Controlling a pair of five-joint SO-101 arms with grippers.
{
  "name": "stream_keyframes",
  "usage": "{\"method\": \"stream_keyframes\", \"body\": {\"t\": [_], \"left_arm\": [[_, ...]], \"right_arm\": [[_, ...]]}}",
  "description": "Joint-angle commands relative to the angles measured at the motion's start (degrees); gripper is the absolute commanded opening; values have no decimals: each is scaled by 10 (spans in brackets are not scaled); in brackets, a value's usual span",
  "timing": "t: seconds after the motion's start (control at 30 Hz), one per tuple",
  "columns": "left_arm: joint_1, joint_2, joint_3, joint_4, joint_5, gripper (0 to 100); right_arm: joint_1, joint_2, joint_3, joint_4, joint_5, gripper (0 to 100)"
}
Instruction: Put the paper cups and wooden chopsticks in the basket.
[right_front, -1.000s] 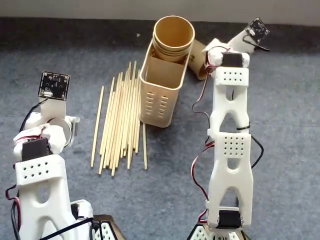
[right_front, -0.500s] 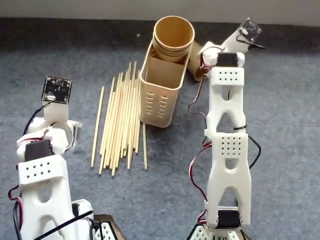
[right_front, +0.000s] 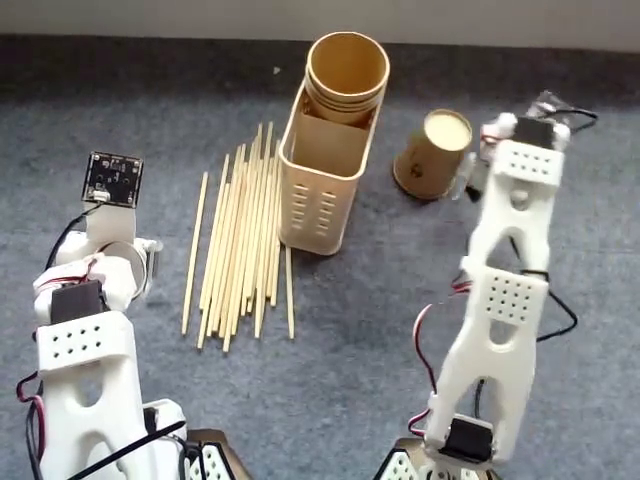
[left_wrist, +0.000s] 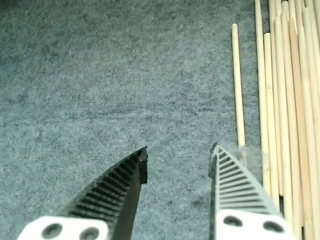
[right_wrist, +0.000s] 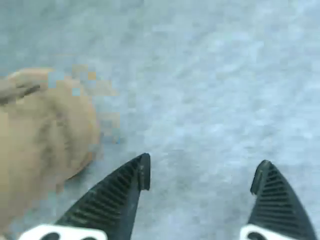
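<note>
Here, paper cup (right_front: 430, 155) just beside spread right gripper (right_wrist: 203, 164); left gripper (left_wrist: 180, 150) spread, beside chopsticks (right_front: 240, 240).

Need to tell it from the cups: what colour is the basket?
The basket is pale tan; high view shows it best.

White perforated plastic arms (right_front: 500, 300) carry black servos (right_front: 68, 299), red and black cables (right_front: 421, 332), and black ribbed tool fingers (left_wrist: 117, 187).

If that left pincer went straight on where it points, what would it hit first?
Likely bare carpet: the open left pincer aims at it, with the nearest chopstick just beside one fingertip.
</note>
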Motion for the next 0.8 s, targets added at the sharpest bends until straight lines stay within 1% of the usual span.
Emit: {"method": "stream_keyframes", "body": {"t": [0.0,0.03,0.1,0.13,0.2,0.27,0.43,0.5,0.63,0.77], "left_arm": [[0,-7,-20,-10,-4,224],[0,-7,-22,-10,-4,224],[0,-7,-23,-11,-4,224],[0,-7,-26,-11,-3,224],[0,-7,-28,-11,-3,224],[0,-7,-29,-11,-3,223],[0,-7,-29,-8,-3,222],[-2,-7,-29,-8,-3,222],[-3,-7,-29,-8,-3,221],[-3,-7,-26,-8,-3,221]], "right_arm": [[122,-22,2,12,7,310],[145,-22,2,12,12,310],[182,-23,2,12,50,310],[190,-26,1,12,67,310],[179,-46,4,12,75,310],[135,-77,4,12,75,310],[-15,-195,4,11,78,310],[-64,-235,7,10,79,310],[-124,-266,7,8,80,310],[-149,-266,4,7,80,310]]}}
